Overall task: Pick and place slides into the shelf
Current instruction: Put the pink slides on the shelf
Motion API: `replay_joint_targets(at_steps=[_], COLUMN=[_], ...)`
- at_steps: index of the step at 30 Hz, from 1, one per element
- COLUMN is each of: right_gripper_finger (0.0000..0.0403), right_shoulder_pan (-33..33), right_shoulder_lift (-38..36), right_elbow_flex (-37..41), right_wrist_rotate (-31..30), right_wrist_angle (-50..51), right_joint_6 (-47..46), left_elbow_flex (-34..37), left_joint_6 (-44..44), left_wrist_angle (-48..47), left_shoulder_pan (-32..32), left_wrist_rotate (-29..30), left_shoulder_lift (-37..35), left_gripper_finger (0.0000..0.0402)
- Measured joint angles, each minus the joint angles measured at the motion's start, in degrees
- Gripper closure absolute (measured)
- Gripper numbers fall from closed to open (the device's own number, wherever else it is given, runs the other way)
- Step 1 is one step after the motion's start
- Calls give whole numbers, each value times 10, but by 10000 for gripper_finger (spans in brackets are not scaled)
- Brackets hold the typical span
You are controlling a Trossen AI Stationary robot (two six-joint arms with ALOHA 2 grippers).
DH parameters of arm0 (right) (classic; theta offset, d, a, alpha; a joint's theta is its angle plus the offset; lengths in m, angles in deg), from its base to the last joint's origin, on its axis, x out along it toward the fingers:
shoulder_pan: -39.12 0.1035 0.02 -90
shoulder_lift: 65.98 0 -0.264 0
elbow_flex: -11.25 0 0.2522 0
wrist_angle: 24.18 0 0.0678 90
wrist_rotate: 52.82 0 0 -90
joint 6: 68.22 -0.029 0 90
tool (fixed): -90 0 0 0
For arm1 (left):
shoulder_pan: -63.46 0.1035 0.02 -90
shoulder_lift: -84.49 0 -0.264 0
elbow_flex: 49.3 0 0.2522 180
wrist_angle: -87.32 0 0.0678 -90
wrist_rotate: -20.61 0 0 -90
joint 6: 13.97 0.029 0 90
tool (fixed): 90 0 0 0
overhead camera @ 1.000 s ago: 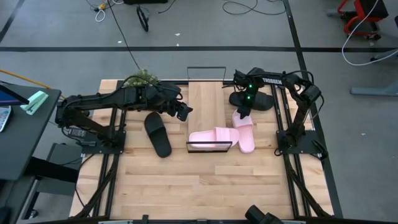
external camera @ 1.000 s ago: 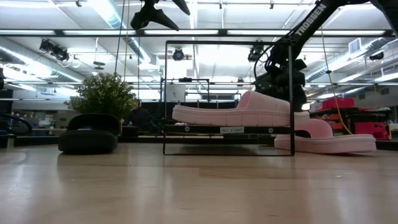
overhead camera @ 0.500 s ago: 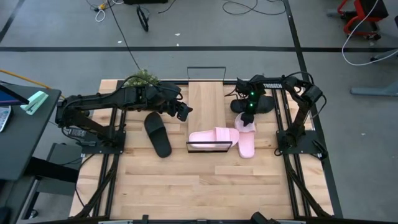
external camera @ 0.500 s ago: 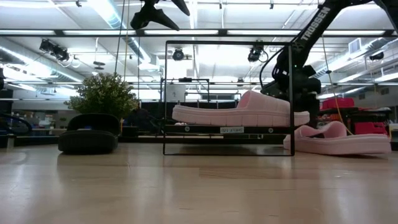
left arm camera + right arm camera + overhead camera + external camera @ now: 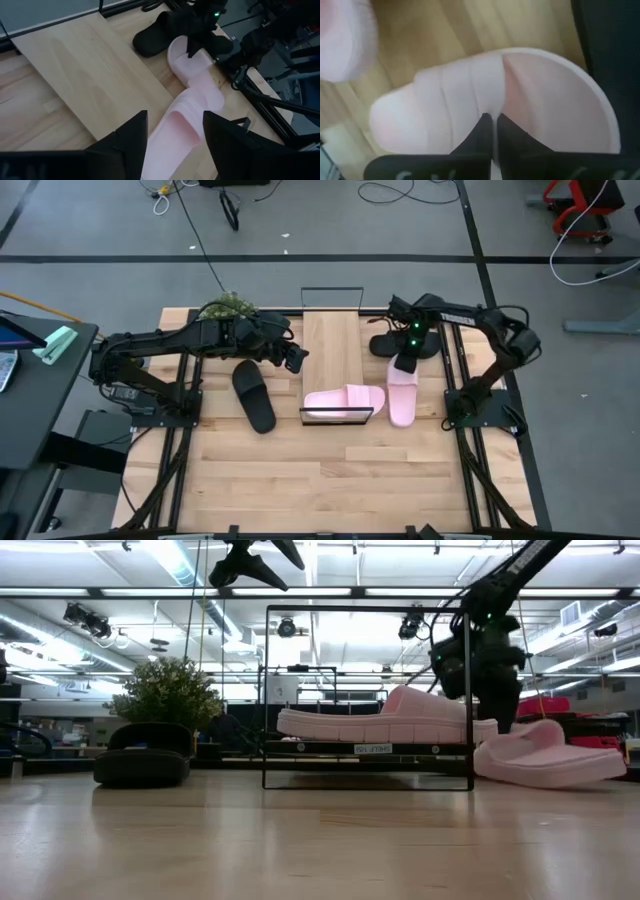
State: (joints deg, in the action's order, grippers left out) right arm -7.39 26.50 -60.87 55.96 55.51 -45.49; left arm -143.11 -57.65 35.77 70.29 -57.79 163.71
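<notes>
One pale pink slide (image 5: 345, 398) lies on the near end of the shelf (image 5: 330, 345), a light plank in a black wire frame. A second pink slide (image 5: 402, 398) lies on the table just right of the shelf, with my right gripper (image 5: 405, 366) shut on it. One black slide (image 5: 253, 394) rests sole-down left of the shelf. Another black slide (image 5: 420, 345) lies at the far right, partly under the right arm. My left gripper (image 5: 175, 140) hangs open, high over the shelf's left edge (image 5: 296, 358). My right gripper pinches the edge of the pink slide's strap (image 5: 490, 107), where the strap meets the footbed, between its two fingers (image 5: 482, 131). The fingers come from above, slanting down at the slide's far part. In the low view the slide (image 5: 548, 752) sits slightly tipped, low over the table.
A small potted plant (image 5: 228, 307) stands at the table's far left. The arms' black frames (image 5: 470, 410) run along both side edges. Bare wood lies across the near half of the table (image 5: 330, 480).
My right gripper has moved toward the table's right edge, taking the second pink slide with it. The slide lay slanted against the one on the shelf. It now lies straight alongside the shelf, apart from that one, and sits a little higher in the low view.
</notes>
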Motion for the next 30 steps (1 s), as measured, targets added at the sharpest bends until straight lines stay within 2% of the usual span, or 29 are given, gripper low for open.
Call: replay_joint_targets(at_steps=[6, 15, 22, 30], right_gripper_finger=[395, 396, 396, 396], right_shoulder_pan=[0, 1, 1, 1], right_shoulder_lift=[-70, -196, -292, -378], right_elbow_flex=[0, -1, -1, -1], right_wrist_rotate=[-11, -80, -89, -127], right_wrist_angle=[19, 14, -15, -74], right_joint_6=[-31, -117, -231, -381], left_elbow_flex=[0, 0, 0, 0], left_joint_6=[2, 8, 10, 41], left_wrist_angle=[0, 1, 1, 1], left_shoulder_pan=[0, 1, 1, 1], left_wrist_rotate=[4, 8, 32, 52], left_shoulder_lift=[0, 0, 0, 0], left_gripper_finger=[208, 218, 217, 225])
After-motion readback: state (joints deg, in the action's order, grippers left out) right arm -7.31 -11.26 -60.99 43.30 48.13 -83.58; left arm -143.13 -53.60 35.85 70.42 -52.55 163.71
